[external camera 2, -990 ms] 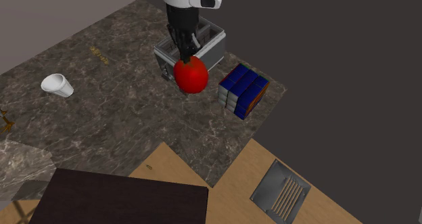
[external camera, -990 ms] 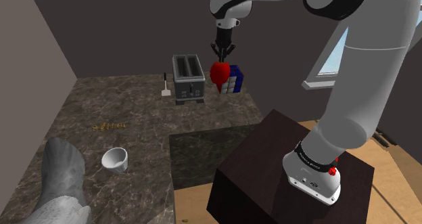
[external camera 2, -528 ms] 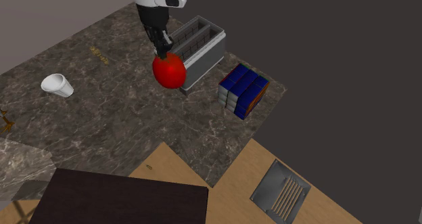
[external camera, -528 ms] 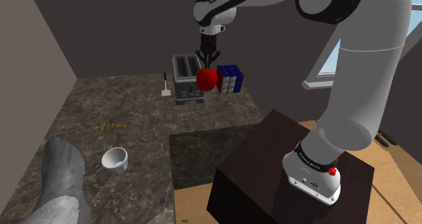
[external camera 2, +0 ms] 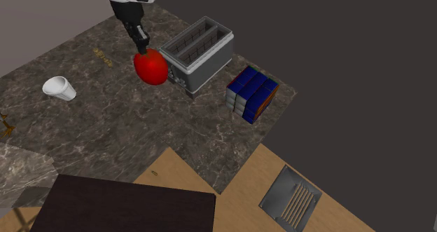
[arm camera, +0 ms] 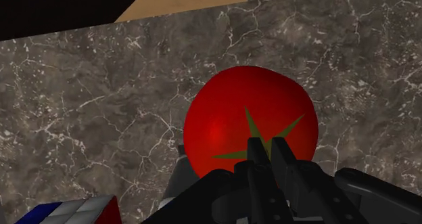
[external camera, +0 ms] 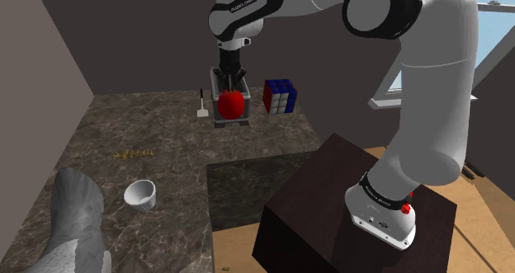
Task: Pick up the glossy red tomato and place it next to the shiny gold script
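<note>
It's dim in here. The walls sit in flat grey-brown gloom, and the dark veined stone desk [external camera 2: 105,132] takes little light, only its pale veins catching any. Daylight shows pale blue at the window [external camera: 397,80] on the shoulder view's right. The white robot arm [external camera: 433,106] is the brightest thing about, with soft grey shading down its sides. The round red tomato [arm camera: 249,114] carries one soft sheen beside its green stalk, not a hard glare. The wooden floor [external camera 2: 336,195] looks warmer and lighter than the desk.

On the counter [external camera 2: 140,132], toaster [external camera 2: 198,53] near the cube [external camera 2: 252,92]; cup [external camera 2: 59,88] and script [external camera 2: 103,56] well apart from both.
</note>
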### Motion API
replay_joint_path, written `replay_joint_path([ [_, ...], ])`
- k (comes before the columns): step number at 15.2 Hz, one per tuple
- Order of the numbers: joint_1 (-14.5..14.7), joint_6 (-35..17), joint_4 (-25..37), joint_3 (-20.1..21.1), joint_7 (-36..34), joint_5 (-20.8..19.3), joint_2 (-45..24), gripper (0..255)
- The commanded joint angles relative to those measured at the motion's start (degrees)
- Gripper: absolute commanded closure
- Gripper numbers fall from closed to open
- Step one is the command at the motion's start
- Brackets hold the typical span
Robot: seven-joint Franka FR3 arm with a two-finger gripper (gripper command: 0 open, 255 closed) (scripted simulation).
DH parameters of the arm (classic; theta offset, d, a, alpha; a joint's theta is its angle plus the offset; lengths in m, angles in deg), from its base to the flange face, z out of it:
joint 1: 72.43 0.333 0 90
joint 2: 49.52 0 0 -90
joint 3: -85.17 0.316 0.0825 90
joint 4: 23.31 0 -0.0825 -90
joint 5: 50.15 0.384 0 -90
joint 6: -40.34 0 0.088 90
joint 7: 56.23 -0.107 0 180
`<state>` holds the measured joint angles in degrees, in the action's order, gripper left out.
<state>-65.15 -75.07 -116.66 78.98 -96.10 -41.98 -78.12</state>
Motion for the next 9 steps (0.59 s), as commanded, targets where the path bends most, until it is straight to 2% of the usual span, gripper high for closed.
replay_joint_path([
  [1,1.4,0.2,2.1,0.6,-2.1,0.0,-1.6,255],
  [9,6.9,3.1,15.5,2.9,-10.3,0.0,-11.4,255],
])
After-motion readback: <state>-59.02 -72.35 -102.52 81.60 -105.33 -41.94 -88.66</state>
